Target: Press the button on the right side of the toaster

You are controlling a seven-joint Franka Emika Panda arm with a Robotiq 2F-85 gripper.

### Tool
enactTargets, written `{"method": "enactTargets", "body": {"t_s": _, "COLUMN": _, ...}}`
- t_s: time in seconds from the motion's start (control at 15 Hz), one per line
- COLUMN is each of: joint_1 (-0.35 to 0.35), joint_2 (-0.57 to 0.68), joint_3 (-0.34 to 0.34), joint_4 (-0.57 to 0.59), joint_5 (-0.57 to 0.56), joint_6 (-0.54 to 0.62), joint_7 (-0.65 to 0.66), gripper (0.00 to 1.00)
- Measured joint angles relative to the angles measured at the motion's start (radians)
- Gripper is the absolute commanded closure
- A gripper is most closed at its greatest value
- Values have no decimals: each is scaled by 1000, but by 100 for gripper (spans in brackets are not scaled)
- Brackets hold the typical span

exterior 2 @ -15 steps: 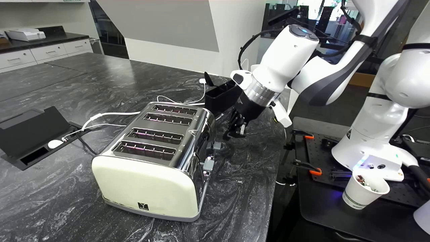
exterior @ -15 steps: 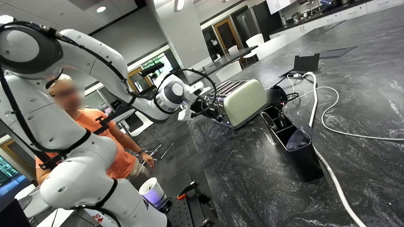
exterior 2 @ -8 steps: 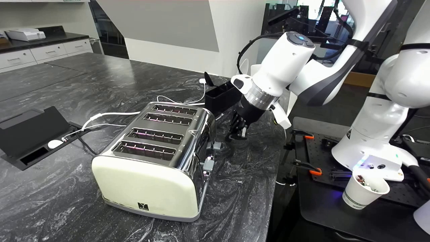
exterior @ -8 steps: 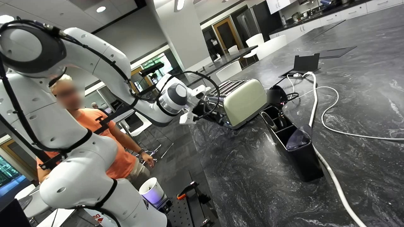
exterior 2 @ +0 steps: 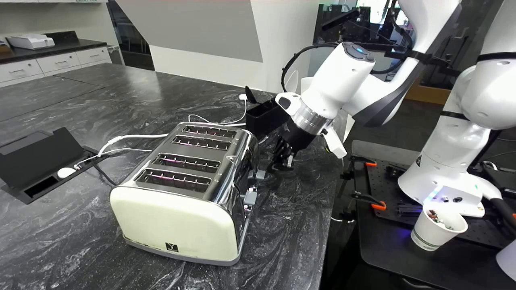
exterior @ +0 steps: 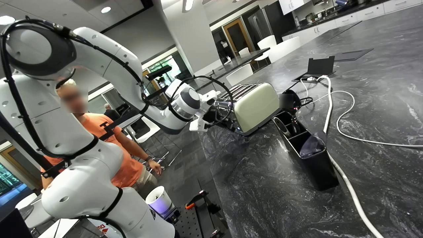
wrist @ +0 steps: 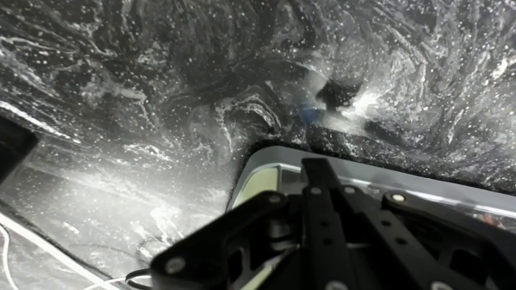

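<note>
Leftmost, in an exterior view, the hinged countertop outlet box (exterior 2: 38, 159) stands with its lid raised, at nine o'clock from the four-slot toaster (exterior 2: 177, 205). The toaster rests upright on the veined dark countertop (exterior 2: 290, 229).

Handling assessment: a stiff body, judged fairly heavy; a light push should not shift it, a hard shove might slide it. The polished metal is likely slippery. No grasp appears necessary; if steadying is required, the broad cream panel (exterior 2: 173, 231) offers the best bearing.

The control face (exterior 2: 238, 193), at three o'clock, carries the nearer lever (exterior 2: 250, 197), the farther lever (exterior 2: 260, 174) and small lit spots (exterior 2: 246, 208). The button itself cannot be singled out; the farther set is judged likelier.

Rightmost, the gripper (exterior 2: 279, 163) hangs tilted near the farther lever, at its two o'clock; contact is not confirmed. In the wrist view the fingers (wrist: 320, 173) meet: clenched, nothing visible between them. Joined tips suit pressing: straight inward, low force, clear of the protruding lever, which could snag.
</note>
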State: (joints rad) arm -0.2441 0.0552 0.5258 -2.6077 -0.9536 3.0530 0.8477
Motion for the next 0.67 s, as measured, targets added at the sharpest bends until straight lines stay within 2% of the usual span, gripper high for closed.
{"method": "enactTargets", "body": {"t_s": 0.67, "joint_1": 7, "joint_2": 77, "joint_3": -40, "joint_4": 72, "joint_5": -287, "joint_6": 11, "joint_7": 276, "gripper": 100}}
